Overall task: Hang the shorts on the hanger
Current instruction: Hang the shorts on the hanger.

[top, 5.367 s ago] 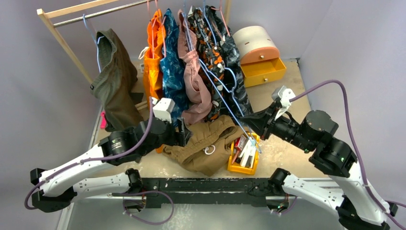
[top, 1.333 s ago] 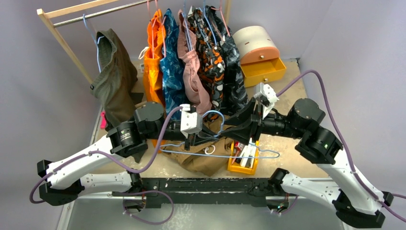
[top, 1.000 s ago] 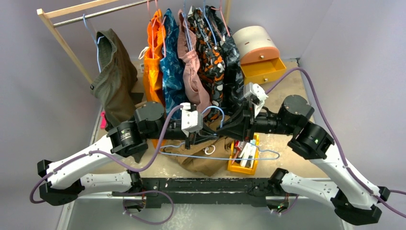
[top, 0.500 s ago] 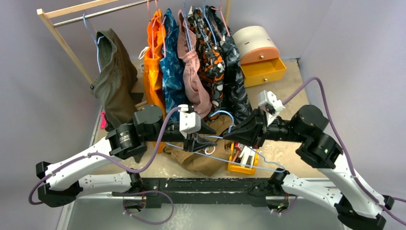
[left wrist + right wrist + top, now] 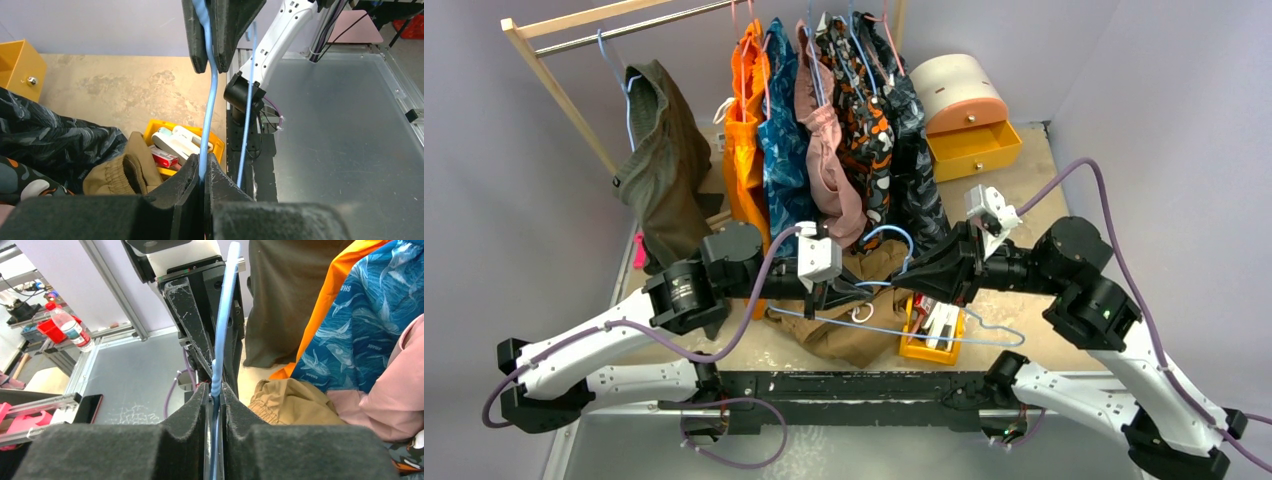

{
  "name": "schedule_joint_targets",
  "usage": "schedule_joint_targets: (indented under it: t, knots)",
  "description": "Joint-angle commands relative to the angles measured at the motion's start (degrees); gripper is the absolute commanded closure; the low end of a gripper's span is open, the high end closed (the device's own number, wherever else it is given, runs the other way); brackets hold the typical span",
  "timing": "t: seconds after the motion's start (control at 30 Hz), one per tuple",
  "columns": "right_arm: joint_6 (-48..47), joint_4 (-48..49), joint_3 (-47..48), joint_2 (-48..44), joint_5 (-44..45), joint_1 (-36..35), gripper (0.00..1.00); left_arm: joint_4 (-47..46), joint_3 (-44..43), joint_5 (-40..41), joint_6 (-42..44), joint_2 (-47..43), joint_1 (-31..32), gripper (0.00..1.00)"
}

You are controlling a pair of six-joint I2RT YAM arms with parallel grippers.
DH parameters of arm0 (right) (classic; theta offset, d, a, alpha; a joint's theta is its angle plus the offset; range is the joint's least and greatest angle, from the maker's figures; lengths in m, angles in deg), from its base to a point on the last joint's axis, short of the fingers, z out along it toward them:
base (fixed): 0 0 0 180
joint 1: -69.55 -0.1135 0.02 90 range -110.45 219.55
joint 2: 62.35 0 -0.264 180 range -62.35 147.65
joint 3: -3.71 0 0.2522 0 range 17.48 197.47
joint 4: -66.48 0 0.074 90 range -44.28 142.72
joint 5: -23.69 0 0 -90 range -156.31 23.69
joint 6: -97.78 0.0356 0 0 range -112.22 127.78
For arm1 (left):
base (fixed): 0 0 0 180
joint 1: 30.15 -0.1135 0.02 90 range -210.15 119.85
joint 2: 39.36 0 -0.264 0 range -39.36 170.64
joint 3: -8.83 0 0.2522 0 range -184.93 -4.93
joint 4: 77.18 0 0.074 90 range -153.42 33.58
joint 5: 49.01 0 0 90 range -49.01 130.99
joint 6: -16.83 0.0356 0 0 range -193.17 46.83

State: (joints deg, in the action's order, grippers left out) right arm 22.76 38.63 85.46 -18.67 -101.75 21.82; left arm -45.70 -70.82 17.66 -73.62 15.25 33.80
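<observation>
The light-blue hanger (image 5: 894, 330) hangs in the air between both grippers, its hook (image 5: 890, 234) up and its long bar sloping down to the right. My left gripper (image 5: 842, 292) is shut on its wire (image 5: 209, 110), as the left wrist view shows (image 5: 202, 162). My right gripper (image 5: 912, 280) faces it from the right and has the same wire (image 5: 222, 325) between its slightly open pads (image 5: 215, 387). The tan-brown shorts (image 5: 839, 335) lie crumpled on the table under the hanger, held by neither gripper. Part of the shorts (image 5: 120, 170) shows beside my left fingers, and the shorts (image 5: 290, 402) also appear in the right wrist view.
A yellow bin (image 5: 909, 350) of small items sits just right of the shorts. Behind stands a wooden rack (image 5: 574, 25) with an olive garment (image 5: 659, 170), orange shorts (image 5: 744, 120) and several other clothes. A yellow drawer box (image 5: 969, 145) is at the back right.
Over the last second the right arm drew back to the right with the hanger. The hanger's long bar tilted down to the right, then levelled a little.
</observation>
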Motion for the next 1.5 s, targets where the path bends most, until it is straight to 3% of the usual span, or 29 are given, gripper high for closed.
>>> schedule_joint_targets:
  t: [0.0, 0.17, 0.53, 0.77, 0.87, 1.03, 1.17, 1.23, 1.33, 1.47]
  knots:
    - [-1.16, -4.63, 3.2, 1.14, -0.51, -0.44, 0.78, -4.91, -1.21, 1.64, -1.34, 0.18, -0.23, 1.0]
    - [-1.39, -7.04, 4.36, 1.28, -0.56, -0.44, 0.66, -5.39, -1.66, 0.83, -2.16, 0.9, -0.23, 1.0]
    - [-1.92, -7.19, 5.49, 2.5, -1.25, -0.44, 0.67, -5.78, -2.42, -0.18, -3.14, 2.21, -0.22, 1.0]
    - [-0.83, -5.07, 4.46, 3.25, -2.37, -0.44, 0.91, -5.62, -2.47, -0.1, -2.91, 2.04, -0.26, 1.0]
    - [-0.36, -4.09, 4.14, 3.28, -2.83, -0.44, 0.95, -5.35, -2.3, -0.09, -2.72, 1.87, -0.22, 1.0]
    - [-0.04, -2.7, 3.93, 3.58, -2.94, -0.44, 0.75, -5.15, -2.08, -0.01, -2.49, 1.82, -0.24, 1.0]
    - [0.04, -2.1, 3.55, 3.74, -3.08, -0.41, 0.75, -5.15, -2.18, 0.16, -2.38, 1.74, -0.22, 1.0]
    - [0.32, -1.44, 3.04, 3.83, -3.46, -0.44, 0.81, -5.08, -2.23, 0.34, -2.36, 1.73, -0.24, 1.0]
    - [0.4, -1.54, 2.69, 4.0, -3.86, -0.44, 0.99, -4.92, -2.23, 0.55, -2.3, 1.7, -0.22, 1.0]
    - [0.07, -2.74, 2.74, 3.75, -3.37, -0.44, 1.0, -4.76, -2.31, 1.32, -1.95, 1.34, -0.22, 1.0]
